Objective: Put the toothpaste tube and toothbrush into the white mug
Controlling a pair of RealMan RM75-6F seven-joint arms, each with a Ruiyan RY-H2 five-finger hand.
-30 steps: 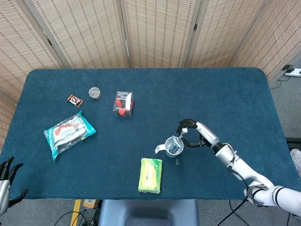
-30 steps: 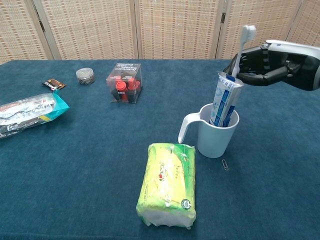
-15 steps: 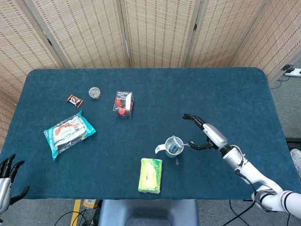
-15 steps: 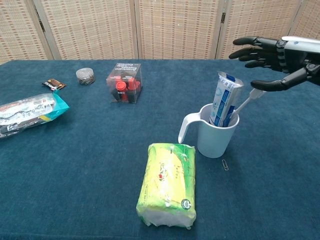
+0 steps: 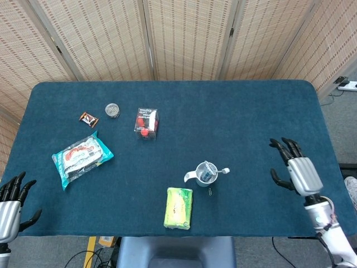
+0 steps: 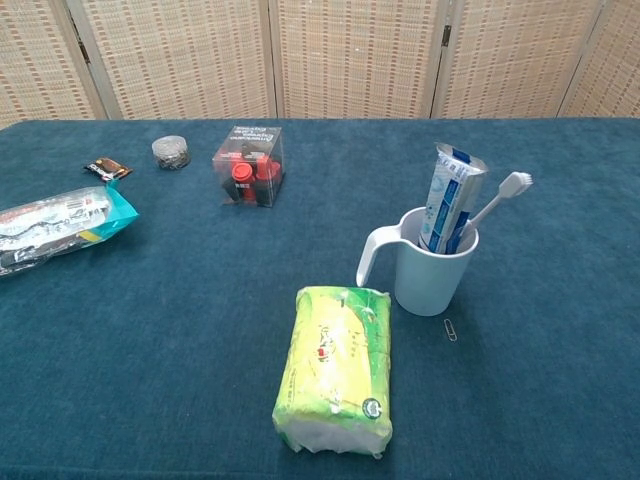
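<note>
white mug [image 6: 434, 268] upright on blue table [image 5: 234, 111], handle toward left; toothpaste tube [image 6: 449, 196] standing inside mug, cap end down; toothbrush [image 6: 498, 197] also in mug, leaning right, bristle head up past rim; right hand [image 5: 298, 170] near table's right edge, well apart from mug, fingers spread, holding nothing; left hand [image 5: 10, 202] at lower left corner off table, fingers apart, empty; green packet [image 6: 333, 366] just in front of mug; paper clip [image 6: 450, 329] beside mug base
</note>
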